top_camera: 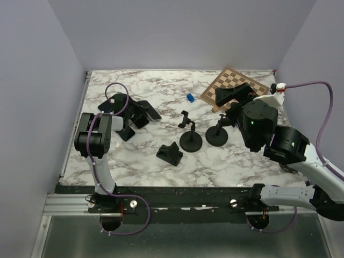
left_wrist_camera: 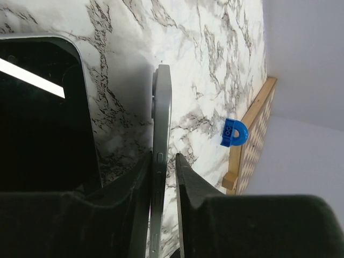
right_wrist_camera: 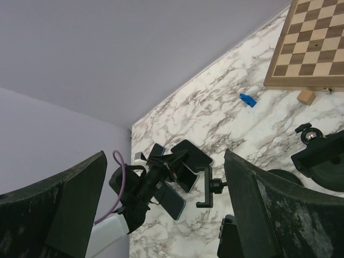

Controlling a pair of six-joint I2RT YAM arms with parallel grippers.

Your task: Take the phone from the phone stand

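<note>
Your left gripper [left_wrist_camera: 163,161] has its jaws sitting tight on either side of a phone [left_wrist_camera: 163,107] that's standing on its thin edge on the marble table [left_wrist_camera: 215,54]. Honestly can't tell from the wrist cam if the fingers [left_wrist_camera: 134,188] are actually pressing on it or just flanking it.

Just left of that there's a second phone [left_wrist_camera: 37,123] lying flat, dark screen up. Further out you've got a little blue piece [left_wrist_camera: 234,133] and the chessboard [left_wrist_camera: 252,140] edge.

From the top, that whole phone pile is on the left side of the table, well apart from the phone stands [top_camera: 191,137] in the middle.

Your right gripper [right_wrist_camera: 164,155] is spread wide with nothing in it, hanging over the right side near the chessboard.
</note>
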